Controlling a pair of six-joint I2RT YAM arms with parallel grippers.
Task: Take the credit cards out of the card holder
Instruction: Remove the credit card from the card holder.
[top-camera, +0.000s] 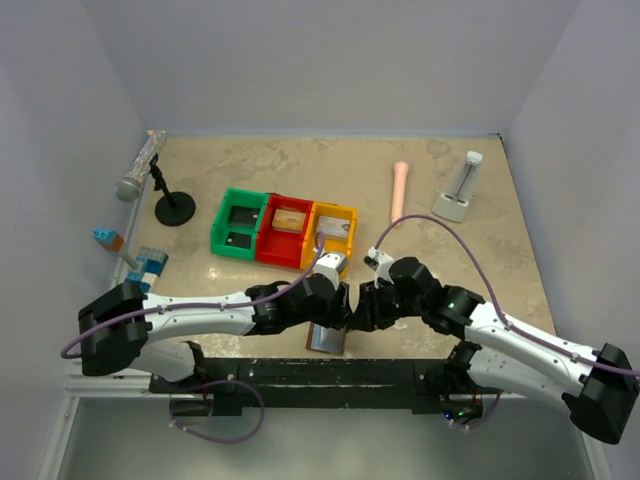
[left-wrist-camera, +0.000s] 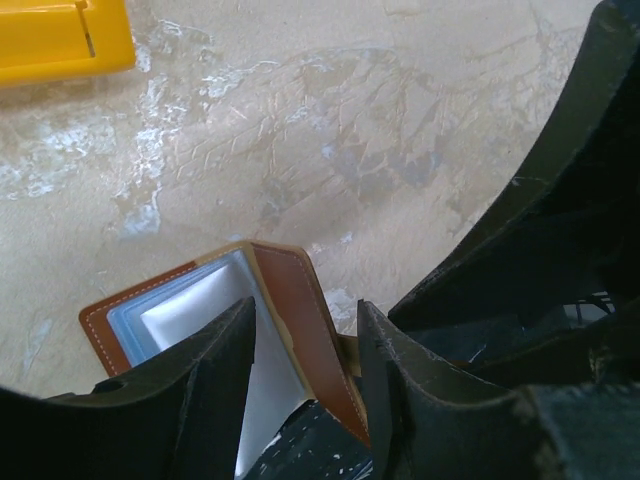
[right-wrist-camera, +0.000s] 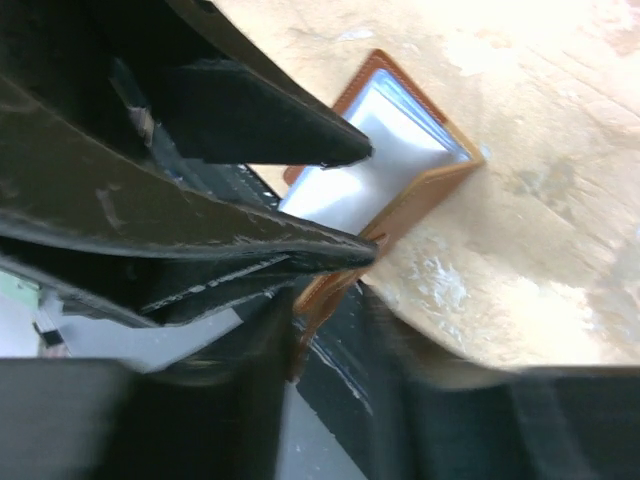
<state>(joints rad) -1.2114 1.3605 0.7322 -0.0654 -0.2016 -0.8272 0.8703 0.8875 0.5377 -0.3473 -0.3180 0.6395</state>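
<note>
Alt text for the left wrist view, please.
One brown flap of the open card holder, pale blue inside, stands between the fingers of the left pincer on a beige marbled table. A yellow bin corner shows top left; the dark right arm fills the right.

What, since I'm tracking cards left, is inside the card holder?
Inside the card holder, pale blue-grey lining and a white card-like sheet show; the left tool and right tool cover the rest.

Left hand straddling the open card holder

The left hand (left-wrist-camera: 305, 310) has one black finger (left-wrist-camera: 215, 370) on each side of the card holder's (left-wrist-camera: 285, 285) raised brown flap, with the pale blue-grey inside exposed. It lies on the beige marbled tabletop (left-wrist-camera: 350, 120), with a yellow bin (left-wrist-camera: 60, 40) far off.
</note>
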